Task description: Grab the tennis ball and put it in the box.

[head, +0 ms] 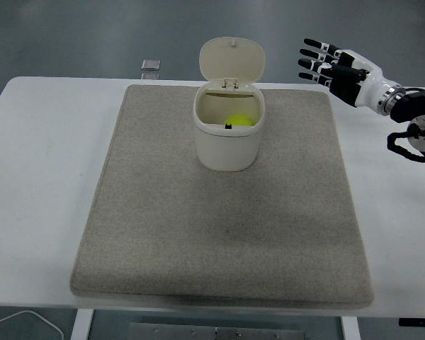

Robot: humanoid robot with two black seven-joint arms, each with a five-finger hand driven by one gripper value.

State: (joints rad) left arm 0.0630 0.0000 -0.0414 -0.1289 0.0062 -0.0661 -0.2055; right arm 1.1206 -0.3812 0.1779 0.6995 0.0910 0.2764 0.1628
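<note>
Cream plastic box with a raised hinged lid (229, 134), standing upright on a grey-beige fabric mat (219, 227) that covers most of the white table (35, 177). Only the upper part of the yellow-green tennis ball (239, 121) shows above the box's front rim; it lies inside, toward the right wall. Right of the box and well apart from it, the right black-and-white robot hand (331, 66) hovers with fingers spread, holding nothing; its forearm is cut off by the frame edge. Behind the box to the left, a small grey square object (150, 65) lies beyond the table edge, too small to identify.
</note>
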